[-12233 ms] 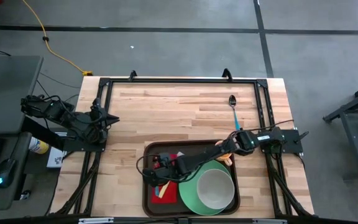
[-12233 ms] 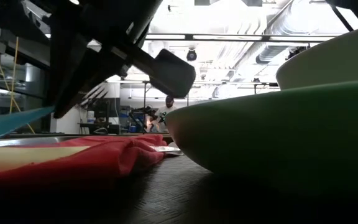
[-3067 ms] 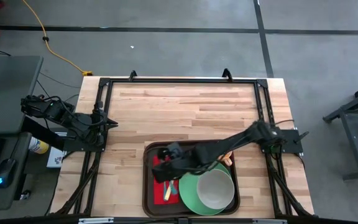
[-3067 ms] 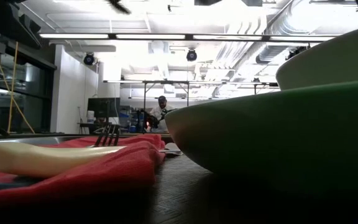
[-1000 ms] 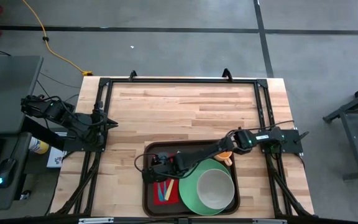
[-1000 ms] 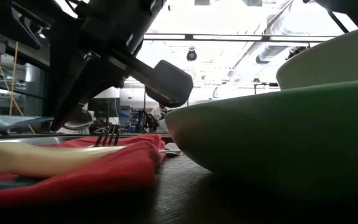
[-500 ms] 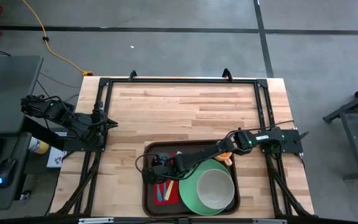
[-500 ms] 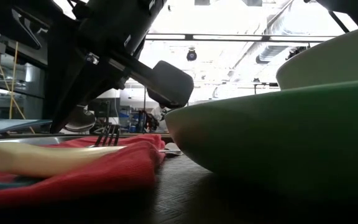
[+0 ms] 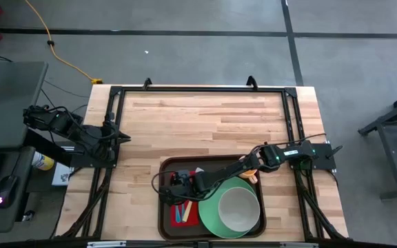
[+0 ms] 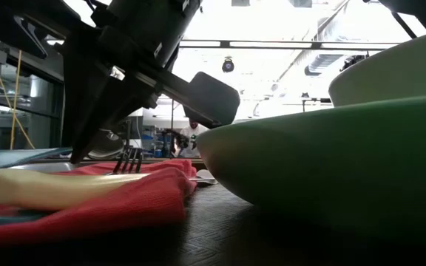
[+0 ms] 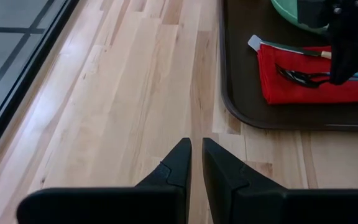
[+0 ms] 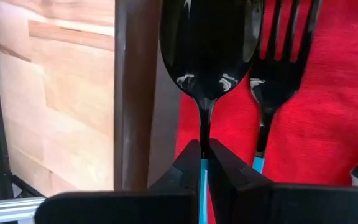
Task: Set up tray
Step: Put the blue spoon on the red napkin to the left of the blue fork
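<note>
You have a light wooden worktop (image 9: 205,120) on a grey concrete floor, with a black frame around it. The tray (image 9: 165,220) sits at the near edge, a little right of centre; its long axis runs left to right across the worktop. It is dark brown plastic, rectangular, with rounded corners and a raised rim, and much wider than the green plate (image 9: 212,222) lying in its right half. A pale bowl (image 9: 238,209) rests in that plate. On the tray's left half lies a red napkin (image 11: 319,79), carrying a black fork (image 12: 277,50) with a blue handle and a cream-handled utensil (image 10: 50,188).

Your right gripper (image 9: 177,182) reaches across over the tray's left part. Its jaws are pinching the blue handle of a black spoon (image 12: 208,46), whose bowl points away from the wrist and hangs over the napkin's edge next to the tray rim, beside the fork.

Your left gripper (image 11: 196,163) waits at the worktop's left side, well apart from the tray, jaws nearly pressed together with only a thin gap showing
</note>
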Robot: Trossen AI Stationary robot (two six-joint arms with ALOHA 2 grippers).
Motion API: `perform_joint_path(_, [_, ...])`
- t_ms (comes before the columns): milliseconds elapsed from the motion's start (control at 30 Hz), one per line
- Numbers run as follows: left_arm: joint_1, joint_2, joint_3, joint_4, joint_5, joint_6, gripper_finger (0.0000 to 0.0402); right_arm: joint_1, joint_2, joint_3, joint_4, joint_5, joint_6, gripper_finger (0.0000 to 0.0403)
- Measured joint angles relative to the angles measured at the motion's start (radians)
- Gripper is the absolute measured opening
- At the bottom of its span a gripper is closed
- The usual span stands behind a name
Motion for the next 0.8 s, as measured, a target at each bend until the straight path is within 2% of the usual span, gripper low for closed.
perform_joint_path(667, [0.000, 0.000, 0.000, 0.000, 0.000, 0.000, 0.0067, 0.002, 0.001, 0.000, -0.003, 0.007, -0.003, 0.0001])
perform_joint_path(800, [0.000, 0.000, 0.000, 0.000, 0.005, 0.002, 0.0067, 0.002, 0.001, 0.000, -0.003, 0.007, -0.003, 0.0014])
